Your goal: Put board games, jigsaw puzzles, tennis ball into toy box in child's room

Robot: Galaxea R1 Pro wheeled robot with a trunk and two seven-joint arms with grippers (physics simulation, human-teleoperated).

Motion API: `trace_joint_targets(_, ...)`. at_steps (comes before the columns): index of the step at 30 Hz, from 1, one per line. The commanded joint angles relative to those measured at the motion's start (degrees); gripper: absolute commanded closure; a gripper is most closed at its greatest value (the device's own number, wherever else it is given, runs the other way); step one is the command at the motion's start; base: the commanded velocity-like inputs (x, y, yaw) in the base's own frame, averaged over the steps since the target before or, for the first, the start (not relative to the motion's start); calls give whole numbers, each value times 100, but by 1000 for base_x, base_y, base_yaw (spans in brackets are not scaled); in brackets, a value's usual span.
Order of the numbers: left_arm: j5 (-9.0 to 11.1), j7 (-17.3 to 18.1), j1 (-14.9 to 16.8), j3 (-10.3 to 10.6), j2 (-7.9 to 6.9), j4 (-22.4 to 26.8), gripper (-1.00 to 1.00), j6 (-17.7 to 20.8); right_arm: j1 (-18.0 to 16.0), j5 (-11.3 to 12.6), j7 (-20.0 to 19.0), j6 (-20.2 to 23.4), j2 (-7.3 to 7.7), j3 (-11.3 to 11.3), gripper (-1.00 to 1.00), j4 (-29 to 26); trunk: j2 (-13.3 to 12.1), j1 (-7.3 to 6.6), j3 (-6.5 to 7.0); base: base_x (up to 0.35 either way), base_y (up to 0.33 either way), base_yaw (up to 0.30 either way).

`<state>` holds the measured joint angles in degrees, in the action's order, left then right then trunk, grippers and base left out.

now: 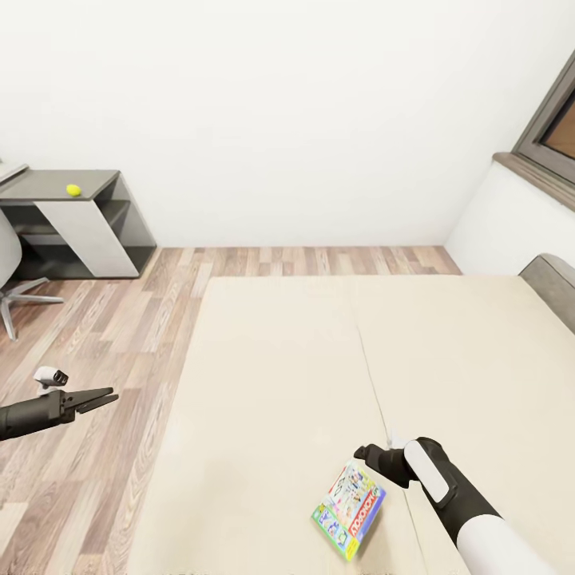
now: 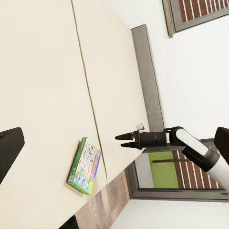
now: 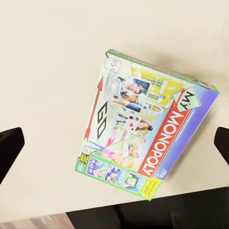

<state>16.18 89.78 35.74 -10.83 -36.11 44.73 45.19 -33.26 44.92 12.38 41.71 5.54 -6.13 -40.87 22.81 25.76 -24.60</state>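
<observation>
Layout relative to the bed [image 1: 287, 375]. One board game [image 1: 349, 509] lies flat on the mattress at the bed's near edge, just left of the mattress seam and close to the near border of the head view. The right gripper [image 1: 361, 453] hangs over the mattress just behind and above this game, apart from it. The left gripper [image 1: 109, 396] hovers over the floor [image 1: 104, 335], left of the bed. The table [image 1: 76, 220] stands against the far wall, well left of and behind the bed; the tennis ball [image 1: 73, 190] rests on its top. The window [image 1: 551, 132] sits behind the bed's right side.
</observation>
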Motion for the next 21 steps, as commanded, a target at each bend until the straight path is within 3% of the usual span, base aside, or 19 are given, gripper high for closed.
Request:
trace_joint_targets(1, -1, 22, 3, 2, 0, 1, -100, 61, -3, 61, 54, 5, 8, -29, -100, -9, 10, 3, -19, 0, 0, 0)
trace_joint_targets(21, -2, 22, 3, 2, 21, 1, -100, 60, 2, 66, 52, -60, 5, -9, -100, 40, 10, 3, -207, 0, 0, 0)
